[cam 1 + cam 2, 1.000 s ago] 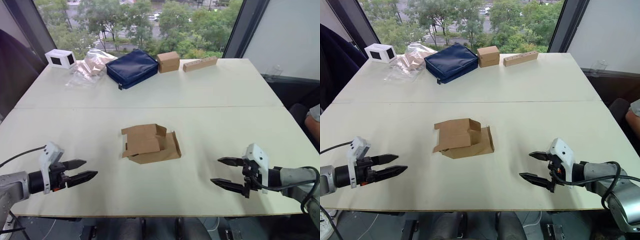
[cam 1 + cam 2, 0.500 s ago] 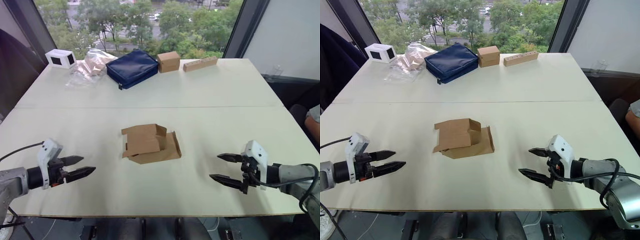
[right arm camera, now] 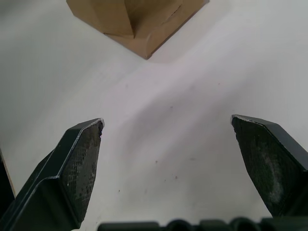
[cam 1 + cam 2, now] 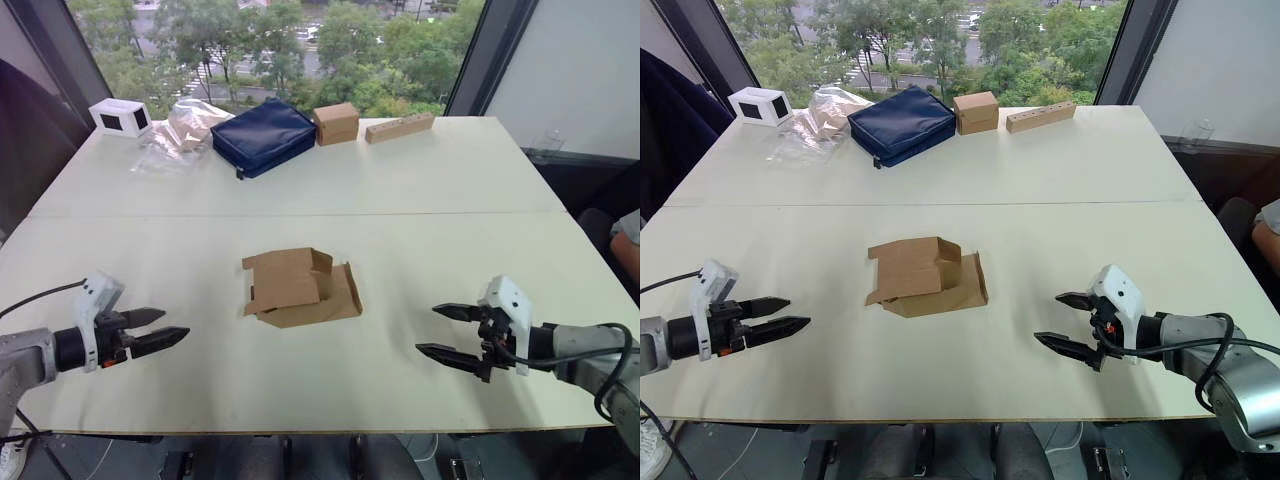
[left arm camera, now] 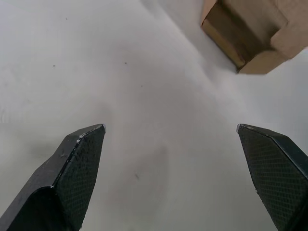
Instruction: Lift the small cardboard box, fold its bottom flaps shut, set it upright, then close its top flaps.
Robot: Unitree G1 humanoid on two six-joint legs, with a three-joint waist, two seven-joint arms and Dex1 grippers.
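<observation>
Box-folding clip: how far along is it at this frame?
Nothing looks done: the small cardboard box lies collapsed on the table, flaps splayed. Nothing is in hand: the left gripper and right gripper are open, either side of it, apart. Left: lifting, folding bottom flaps, standing it upright, closing top flaps.

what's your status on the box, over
Left gripper and right gripper both open, empty, low over the table. Small cardboard box lying untouched between them, flaps loose. Nothing in the way.
</observation>
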